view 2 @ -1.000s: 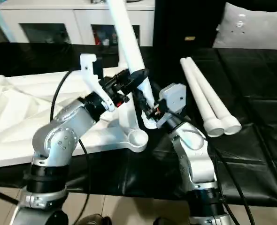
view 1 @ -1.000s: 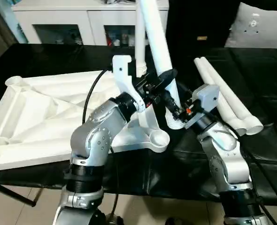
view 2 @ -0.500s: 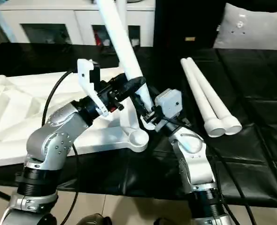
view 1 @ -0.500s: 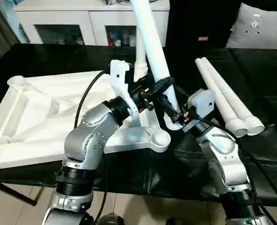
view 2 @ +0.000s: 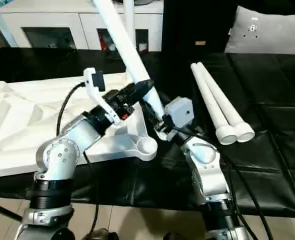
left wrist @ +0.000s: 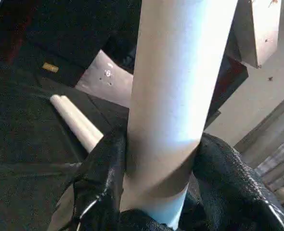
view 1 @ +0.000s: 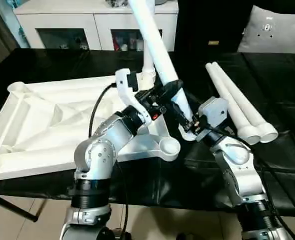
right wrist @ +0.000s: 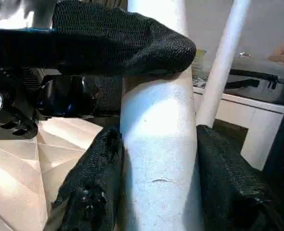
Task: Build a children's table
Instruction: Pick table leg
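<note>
Table top [view 1: 47,120] lies left on the black table [view 1: 287,165]; 2 loose legs [view 1: 237,107] lie right, cabinet [view 1: 87,20] behind.

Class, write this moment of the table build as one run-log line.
held: long white tapered tube leg, tilted | left gripper: shut on leg | right gripper: shut on leg, lower | white plastic ribbed tabletop: upside down | spare white tube legs: two, lying
</note>
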Tool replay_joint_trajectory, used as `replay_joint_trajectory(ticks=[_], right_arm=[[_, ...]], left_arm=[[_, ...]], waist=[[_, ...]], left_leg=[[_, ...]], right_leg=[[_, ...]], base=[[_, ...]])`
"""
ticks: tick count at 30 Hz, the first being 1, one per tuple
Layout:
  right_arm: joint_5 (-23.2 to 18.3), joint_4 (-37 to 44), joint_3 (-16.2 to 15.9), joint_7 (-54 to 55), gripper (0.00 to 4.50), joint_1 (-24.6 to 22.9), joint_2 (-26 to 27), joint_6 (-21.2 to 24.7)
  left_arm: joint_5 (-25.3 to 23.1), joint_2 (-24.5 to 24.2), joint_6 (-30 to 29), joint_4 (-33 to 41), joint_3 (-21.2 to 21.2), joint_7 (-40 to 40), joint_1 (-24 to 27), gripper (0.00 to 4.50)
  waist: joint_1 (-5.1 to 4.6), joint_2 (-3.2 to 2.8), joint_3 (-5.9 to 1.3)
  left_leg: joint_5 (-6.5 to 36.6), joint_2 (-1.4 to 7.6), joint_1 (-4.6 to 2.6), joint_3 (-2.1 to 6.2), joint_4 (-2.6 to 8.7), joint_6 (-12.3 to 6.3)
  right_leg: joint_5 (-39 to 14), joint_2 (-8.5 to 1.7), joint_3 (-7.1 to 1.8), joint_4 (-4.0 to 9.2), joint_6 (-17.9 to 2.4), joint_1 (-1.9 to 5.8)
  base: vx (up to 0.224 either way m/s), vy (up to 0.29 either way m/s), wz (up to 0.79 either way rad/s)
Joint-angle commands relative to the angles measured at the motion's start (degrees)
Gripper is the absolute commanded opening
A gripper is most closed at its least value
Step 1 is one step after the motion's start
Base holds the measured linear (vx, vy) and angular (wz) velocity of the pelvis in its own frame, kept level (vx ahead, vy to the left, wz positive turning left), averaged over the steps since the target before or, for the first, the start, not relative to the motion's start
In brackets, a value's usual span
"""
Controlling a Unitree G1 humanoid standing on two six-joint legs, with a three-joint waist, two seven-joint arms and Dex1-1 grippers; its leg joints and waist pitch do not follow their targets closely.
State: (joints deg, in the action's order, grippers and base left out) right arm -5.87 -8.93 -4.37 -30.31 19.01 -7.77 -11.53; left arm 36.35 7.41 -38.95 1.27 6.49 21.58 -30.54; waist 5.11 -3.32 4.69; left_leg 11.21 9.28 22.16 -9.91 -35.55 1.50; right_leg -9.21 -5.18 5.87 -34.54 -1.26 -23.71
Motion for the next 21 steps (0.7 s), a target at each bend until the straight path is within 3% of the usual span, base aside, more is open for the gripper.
replay_joint_trajectory(ticks=[1,3,7,8,11,15,17,21], right_arm=[[1.20,-0.06,-2.65,-0.80,1.84,0.61,0.04,-0.16],[1.76,-0.25,-2.58,-0.21,1.84,0.81,-0.11,-0.19],[0.61,-0.85,-2.30,-1.16,1.84,1.23,0.19,0.68],[-0.01,-0.78,-2.21,-1.67,2.19,1.31,0.21,1.32],[-0.25,-0.92,-2.33,-2.09,2.58,1.53,-0.03,1.86],[-0.54,-1.10,-2.36,-2.47,2.94,1.63,-0.52,2.77],[-0.51,-1.15,-2.33,-2.56,2.94,1.61,-0.80,3.07],[-1.97,-0.66,-2.02,-3.53,3.36,1.43,-1.34,4.64]], left_arm=[[1.30,0.91,0.42,0.44,-0.25,-0.09,-2.61,2.08],[0.49,0.69,0.74,0.38,-0.37,-0.35,-2.79,2.08],[-0.42,0.20,1.36,0.39,-0.33,-2.20,-3.34,2.08],[-0.94,-0.05,1.86,0.28,-0.36,-2.64,-3.57,2.08],[-2.96,-1.05,3.12,-0.03,-1.00,-2.63,-3.98,2.08],[-5.50,-2.18,5.05,-0.74,-1.74,-2.67,-4.51,2.08],[-6.01,-2.57,5.54,-1.01,-1.97,-2.79,-4.64,2.08],[-6.98,-3.04,6.33,-1.73,-2.05,-3.71,-4.70,2.08]], waist=[[0.06,1.15,-5.03],[0.02,1.45,-5.06],[0.09,1.30,-5.06],[0.13,1.50,-5.09],[0.08,1.50,-5.07],[0.09,1.42,-5.09],[0.16,1.37,-5.20],[0.17,1.22,-5.28]], left_leg=[[6.99,3.27,-0.31,1.27,3.89,-6.03],[6.35,3.25,-0.27,1.23,3.83,-6.22],[6.05,3.29,-0.27,1.25,3.79,-6.51],[5.92,3.23,-0.27,1.24,3.77,-6.63],[6.00,3.29,-0.24,1.29,3.83,-6.69],[6.03,3.28,-0.29,1.32,3.86,-6.30],[5.76,3.31,-0.35,1.31,3.78,-6.12],[5.34,3.32,-0.28,1.32,3.68,-6.44]], right_leg=[[-15.57,-3.60,-3.06,4.37,-9.53,3.65],[-14.90,-3.59,-3.08,4.27,-9.59,3.67],[-14.62,-3.65,-3.07,4.19,-9.85,3.66],[-14.64,-3.68,-3.09,4.12,-9.84,3.75],[-15.14,-3.59,-3.05,4.23,-9.40,3.69],[-15.38,-3.60,-3.05,4.27,-9.03,3.66],[-14.60,-3.68,-3.07,4.16,-9.37,3.69],[-12.96,-3.70,-3.07,3.93,-10.20,3.77]], base=[[0.000,0.000,0.00],[0.000,0.000,0.00],[0.000,0.000,0.00],[0.000,0.000,0.00],[0.000,0.000,0.00],[0.000,0.000,0.00],[0.000,0.000,0.00],[0.000,0.000,0.00]])
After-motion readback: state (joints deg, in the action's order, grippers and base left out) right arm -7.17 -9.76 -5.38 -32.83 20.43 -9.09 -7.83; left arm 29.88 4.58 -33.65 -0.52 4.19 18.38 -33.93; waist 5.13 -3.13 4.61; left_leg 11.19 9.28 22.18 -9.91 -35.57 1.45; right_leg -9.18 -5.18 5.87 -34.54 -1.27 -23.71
